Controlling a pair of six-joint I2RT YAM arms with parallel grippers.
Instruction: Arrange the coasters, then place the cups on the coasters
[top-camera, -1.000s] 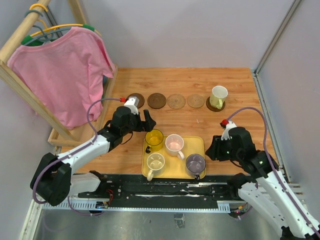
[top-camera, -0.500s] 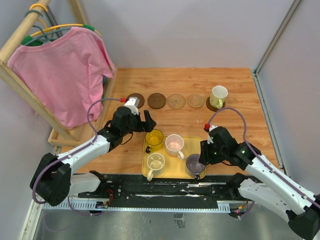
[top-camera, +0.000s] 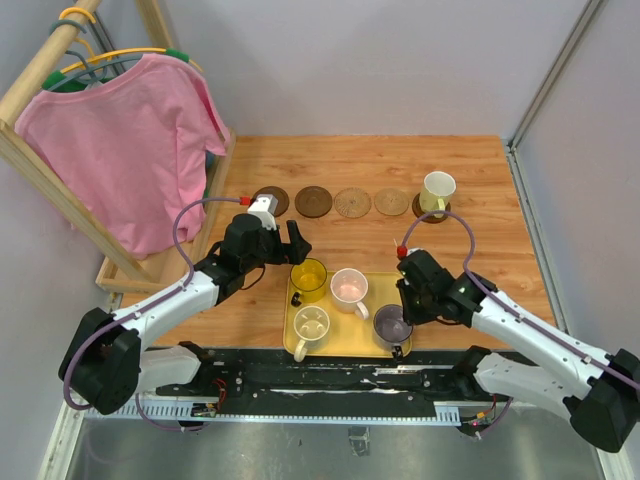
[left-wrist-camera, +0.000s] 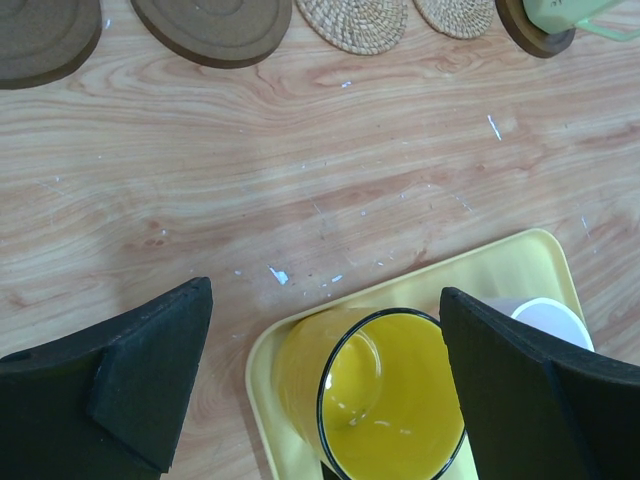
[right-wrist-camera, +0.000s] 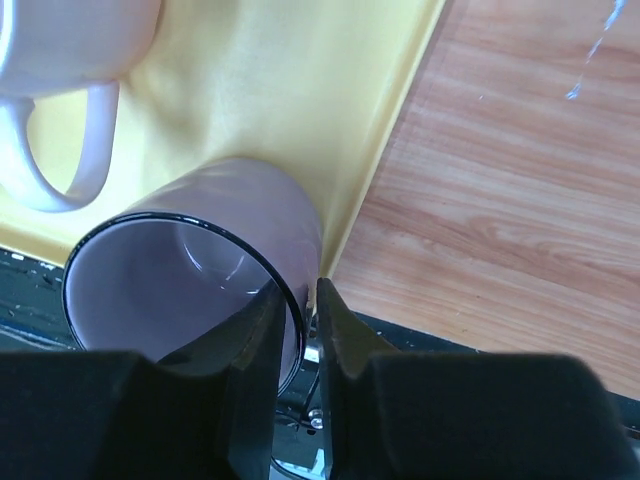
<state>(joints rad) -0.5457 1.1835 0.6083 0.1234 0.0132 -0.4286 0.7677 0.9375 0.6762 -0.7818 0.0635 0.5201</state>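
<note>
Purple-grey glossy cup (right-wrist-camera: 200, 260), lower left of right wrist view, on yellow rectangular tray (right-wrist-camera: 300, 90): right gripper (right-wrist-camera: 298, 320) clamped on its rim. Left gripper (left-wrist-camera: 322, 300): spread wide, near translucent yellow cup (left-wrist-camera: 390, 400).

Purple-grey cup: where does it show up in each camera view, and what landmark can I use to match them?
Top external: the purple-grey cup stands in the near right corner of the yellow tray.
Left wrist: not in it.
Right wrist: lower left, its wall between the fingers of the right gripper.
Shared landmark: the yellow tray, seen in all three views.
</note>
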